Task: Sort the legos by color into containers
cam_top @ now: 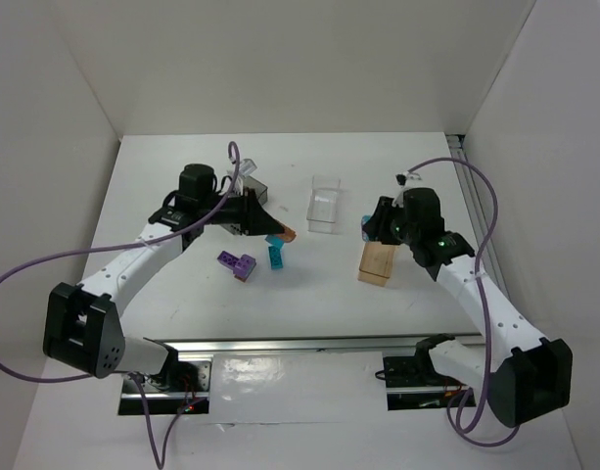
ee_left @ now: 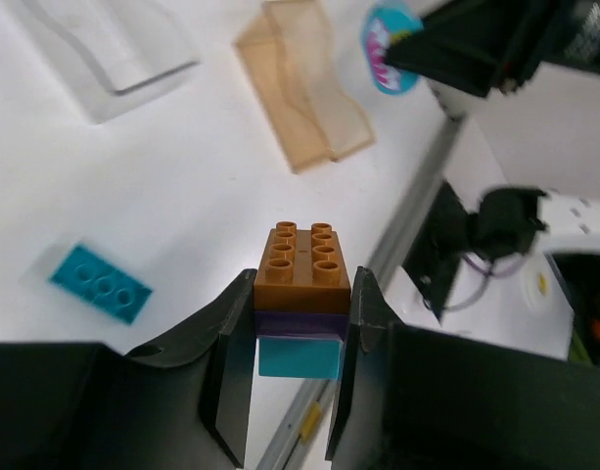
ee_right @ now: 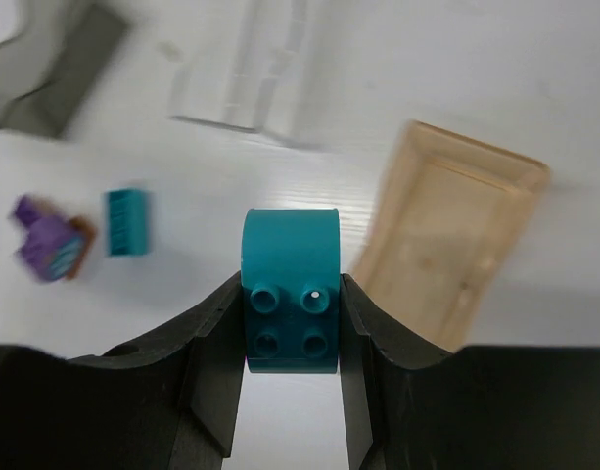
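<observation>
My right claw (ee_right: 291, 315) was clamped on a teal brick (ee_right: 290, 257) with a rounded back, held above the table (cam_top: 309, 304) just beside the tan box (ee_right: 456, 235). The clear box (ee_right: 246, 78) and the dark grey box (ee_right: 60, 69) lay farther off. My left claw (ee_left: 301, 305) was closed around a small stack (ee_left: 300, 313): an orange-brown brick (ee_left: 301, 259) on top, a purple layer under it and teal at the bottom, lifted off the table. One loose teal brick (ee_right: 126, 222) and a purple piece (ee_right: 45, 245) lay between the two arms. I judged myself mid-sort, both claws loaded and nothing visibly in any box. Next, I reckoned, the teal brick needed carrying squarely over one box before letting go. The mixed stack would have to be pulled apart first, since its three colours belonged in different boxes.
</observation>
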`<state>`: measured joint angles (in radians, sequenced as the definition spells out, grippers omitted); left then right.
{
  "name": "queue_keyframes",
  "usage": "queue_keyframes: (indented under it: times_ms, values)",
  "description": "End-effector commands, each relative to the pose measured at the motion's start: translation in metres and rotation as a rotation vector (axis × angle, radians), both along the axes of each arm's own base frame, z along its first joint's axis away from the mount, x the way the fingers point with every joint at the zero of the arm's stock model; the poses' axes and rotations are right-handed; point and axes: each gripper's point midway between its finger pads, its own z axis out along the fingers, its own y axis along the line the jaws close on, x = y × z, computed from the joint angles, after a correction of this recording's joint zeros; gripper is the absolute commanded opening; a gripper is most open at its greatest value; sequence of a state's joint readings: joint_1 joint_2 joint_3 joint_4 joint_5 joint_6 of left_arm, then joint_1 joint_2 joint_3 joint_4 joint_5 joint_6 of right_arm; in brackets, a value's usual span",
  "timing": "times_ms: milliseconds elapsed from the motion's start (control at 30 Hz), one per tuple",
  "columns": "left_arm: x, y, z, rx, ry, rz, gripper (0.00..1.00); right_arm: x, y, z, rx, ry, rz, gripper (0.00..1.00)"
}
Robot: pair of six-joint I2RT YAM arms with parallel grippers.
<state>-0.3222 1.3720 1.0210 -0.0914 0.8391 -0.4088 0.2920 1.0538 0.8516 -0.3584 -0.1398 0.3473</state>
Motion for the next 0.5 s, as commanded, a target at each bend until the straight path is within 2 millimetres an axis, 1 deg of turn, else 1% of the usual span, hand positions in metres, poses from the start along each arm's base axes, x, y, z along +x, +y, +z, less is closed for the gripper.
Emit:
queue_keyframes:
  times_ms: [0, 100, 133, 167, 200, 233, 267, 300, 367, 400, 433, 467]
  values:
    - [0.035, 0.023, 0.011, 0.080, -0.015, 0.280, 0.00, 0.008, -0.060, -0.033, -0.139, 0.058, -0.354, 0.22]
    - [0.039, 0.029, 0.019, 0.079, -0.030, 0.342, 0.00, 0.006, -0.062, -0.054, -0.177, 0.119, -0.359, 0.22]
    - [0.040, 0.031, 0.022, 0.074, -0.030, 0.361, 0.00, 0.006, -0.063, -0.057, -0.190, 0.126, -0.352, 0.22]
    - [0.040, 0.033, 0.017, 0.083, -0.023, 0.370, 0.00, 0.007, -0.064, -0.060, -0.200, 0.132, -0.360, 0.23]
    - [0.041, 0.032, 0.019, 0.074, -0.022, 0.375, 0.00, 0.009, -0.065, -0.065, -0.211, 0.141, -0.366, 0.24]
    - [0.041, 0.035, 0.015, 0.073, -0.005, 0.387, 0.00, 0.011, -0.065, -0.067, -0.221, 0.139, -0.359, 0.35]
    - [0.041, 0.035, 0.015, 0.073, -0.005, 0.387, 0.00, 0.013, -0.065, -0.069, -0.231, 0.138, -0.351, 0.48]
    - [0.041, 0.034, 0.017, 0.065, -0.011, 0.379, 0.00, 0.013, -0.063, -0.077, -0.238, 0.163, -0.342, 0.61]
    - [0.041, 0.033, 0.018, 0.060, -0.002, 0.383, 0.00, 0.013, -0.064, -0.083, -0.258, 0.179, -0.330, 0.78]
    - [0.041, 0.033, 0.018, 0.060, -0.002, 0.383, 0.00, 0.016, -0.063, -0.078, -0.260, 0.166, -0.325, 0.81]
    - [0.042, 0.032, 0.020, 0.055, -0.004, 0.374, 0.00, 0.016, -0.063, -0.082, -0.265, 0.176, -0.324, 0.84]
    - [0.041, 0.030, 0.021, 0.048, 0.006, 0.369, 0.00, 0.017, -0.063, -0.078, -0.264, 0.174, -0.325, 0.87]
